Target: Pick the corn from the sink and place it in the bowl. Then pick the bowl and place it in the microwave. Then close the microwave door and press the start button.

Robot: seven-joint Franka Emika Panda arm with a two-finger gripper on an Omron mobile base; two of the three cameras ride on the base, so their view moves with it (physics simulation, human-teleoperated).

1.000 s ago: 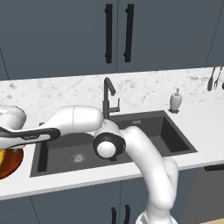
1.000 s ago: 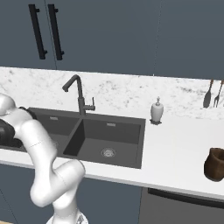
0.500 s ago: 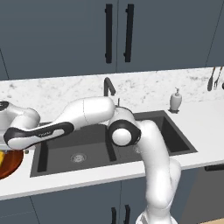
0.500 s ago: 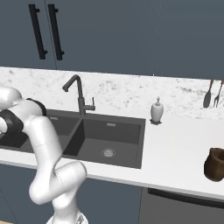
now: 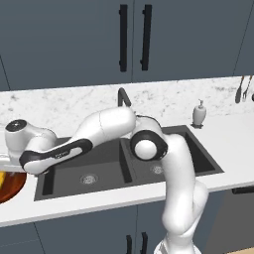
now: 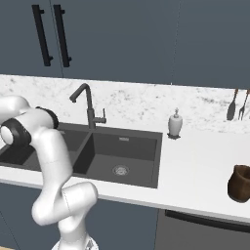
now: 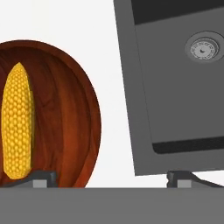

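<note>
The yellow corn (image 7: 17, 127) lies lengthwise inside the glossy reddish-brown bowl (image 7: 65, 122), which stands on the white counter left of the dark grey sink (image 7: 175, 96). My gripper (image 7: 113, 179) hangs above the bowl's right rim and the counter strip beside the sink. It is open wide and holds nothing. One fingertip (image 7: 41, 177) is over the bowl and the other lies toward the sink. In the left base view the arm stretches left across the sink (image 5: 104, 171) to the bowl (image 5: 11, 187) at the picture's edge.
A tall dark faucet (image 5: 123, 96) stands behind the sink's divider, and a white soap dispenser (image 5: 199, 113) stands at its back right corner. A brown jar (image 6: 240, 183) sits far right on the counter. Utensils (image 6: 236, 103) hang on the back wall. Dark cabinet doors are above.
The arm's elbow has risen and swung right, away from the left basin. The hand stays over the bowl at the far left, still open.
</note>
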